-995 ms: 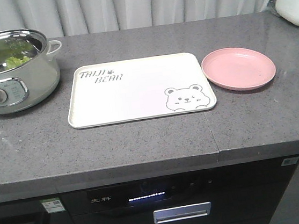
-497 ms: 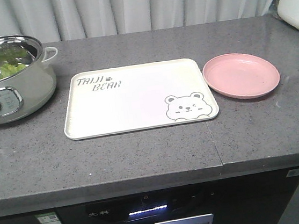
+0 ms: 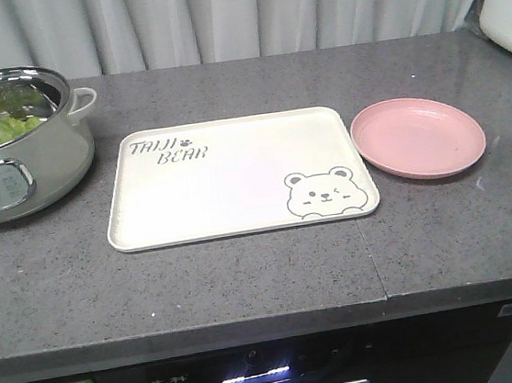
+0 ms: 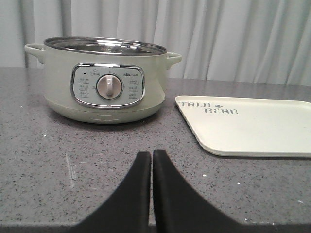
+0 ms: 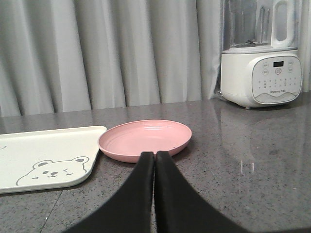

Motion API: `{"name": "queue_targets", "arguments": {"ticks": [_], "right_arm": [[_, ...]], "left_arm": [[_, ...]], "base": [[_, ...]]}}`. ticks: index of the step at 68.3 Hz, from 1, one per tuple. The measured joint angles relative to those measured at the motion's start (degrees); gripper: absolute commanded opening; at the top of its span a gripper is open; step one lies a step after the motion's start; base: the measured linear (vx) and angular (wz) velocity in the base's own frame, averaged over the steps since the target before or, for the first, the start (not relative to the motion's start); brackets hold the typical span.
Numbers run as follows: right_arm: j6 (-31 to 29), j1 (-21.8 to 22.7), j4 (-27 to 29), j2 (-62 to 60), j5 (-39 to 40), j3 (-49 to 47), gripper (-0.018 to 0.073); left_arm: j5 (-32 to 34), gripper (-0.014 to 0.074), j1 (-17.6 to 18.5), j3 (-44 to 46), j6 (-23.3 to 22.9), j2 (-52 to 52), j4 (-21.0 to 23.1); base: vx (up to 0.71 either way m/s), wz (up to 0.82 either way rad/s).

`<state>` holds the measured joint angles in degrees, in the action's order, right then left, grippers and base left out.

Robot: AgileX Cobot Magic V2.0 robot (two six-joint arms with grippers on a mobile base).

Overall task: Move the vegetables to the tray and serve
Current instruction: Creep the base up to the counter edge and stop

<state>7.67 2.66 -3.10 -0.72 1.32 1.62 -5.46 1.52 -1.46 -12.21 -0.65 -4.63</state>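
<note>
1. Vegetables point(image 3: 10, 127) lie inside the electric pot point(image 3: 27, 167) at the tabletop point(image 3: 247, 276) left edge.
2. Tray point(image 3: 236, 175) sits mid-tabletop, just beside the pink plate point(image 3: 418, 136).
3. My left hand point(image 4: 151, 158) and right hand point(image 5: 155, 156) are clenched, grasping nothing.

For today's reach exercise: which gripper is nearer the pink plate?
Right. The right gripper sits just in front of the pink plate; the left gripper faces the electric pot.

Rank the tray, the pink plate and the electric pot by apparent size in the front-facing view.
1. The cream tray, clearly largest.
2. The electric pot, cut off by the left edge, so its rank above the pink plate is unsure.
3. The pink plate.
</note>
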Motion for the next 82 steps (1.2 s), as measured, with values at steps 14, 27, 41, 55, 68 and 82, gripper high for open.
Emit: {"name": "queue_targets", "arguments": {"ticks": [14,27,41,55,68,82], "right_arm": [[0.0,0.0,0.0,0.0,0.0,0.0,-0.0003],[0.0,0.0,0.0,0.0,0.0,0.0,-0.0003],[0.0,0.0,0.0,0.0,0.0,0.0,-0.0003],[0.0,0.0,0.0,0.0,0.0,0.0,-0.0003],[0.0,0.0,0.0,0.0,0.0,0.0,-0.0003],[0.0,0.0,0.0,0.0,0.0,0.0,-0.0003]], "left_arm": [[0.0,-0.0006,0.0,0.0,0.0,0.0,0.0],[0.0,-0.0006,0.0,0.0,0.0,0.0,0.0],[0.0,-0.0006,0.0,0.0,0.0,0.0,0.0],[0.0,-0.0006,0.0,0.0,0.0,0.0,0.0],[0.0,-0.0006,0.0,0.0,0.0,0.0,0.0],[0.0,-0.0006,0.0,0.0,0.0,0.0,0.0]], "base": [[0.03,0.0],[0.03,0.0],[0.03,0.0],[0.03,0.0],[0.03,0.0],[0.03,0.0]]}}
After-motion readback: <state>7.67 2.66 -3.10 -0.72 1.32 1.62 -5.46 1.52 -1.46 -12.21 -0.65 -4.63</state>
